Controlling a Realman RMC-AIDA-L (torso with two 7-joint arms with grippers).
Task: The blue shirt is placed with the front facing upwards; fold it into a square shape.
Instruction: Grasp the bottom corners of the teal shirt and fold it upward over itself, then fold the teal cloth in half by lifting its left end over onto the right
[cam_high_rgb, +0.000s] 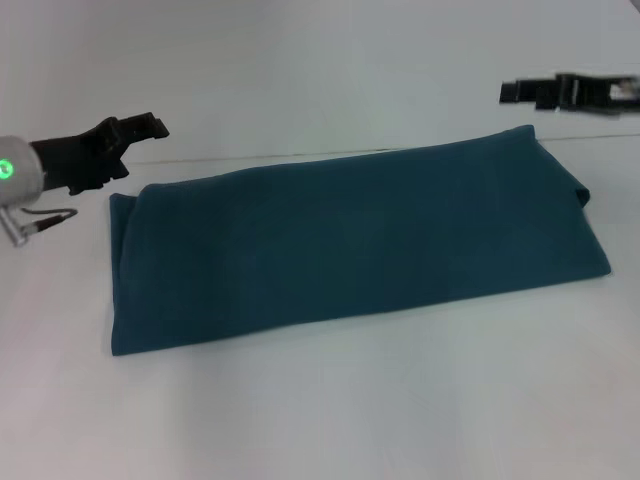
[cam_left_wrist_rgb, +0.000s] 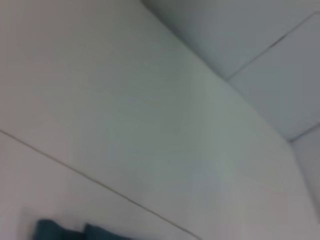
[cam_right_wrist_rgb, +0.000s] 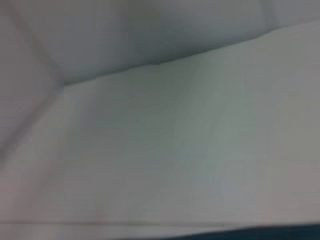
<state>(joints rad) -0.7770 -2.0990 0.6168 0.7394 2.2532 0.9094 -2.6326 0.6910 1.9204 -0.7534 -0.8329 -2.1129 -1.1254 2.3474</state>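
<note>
Shirt (cam_high_rgb: 350, 250) lies folded into a long band; both grippers, left (cam_high_rgb: 135, 130) and right (cam_high_rgb: 525, 92), finger state unclear, should pinch one end's corners squarely.

Head view: high, looking forward and down across the white counter (cam_high_rgb: 320, 420), taking in the whole folded blue shirt (cam_high_rgb: 350, 250). Left and right wrist views: close, oblique over bare counter toward its far edge. Each shares with the head view a teal sliver of shirt, the counter and its seam line.
</note>
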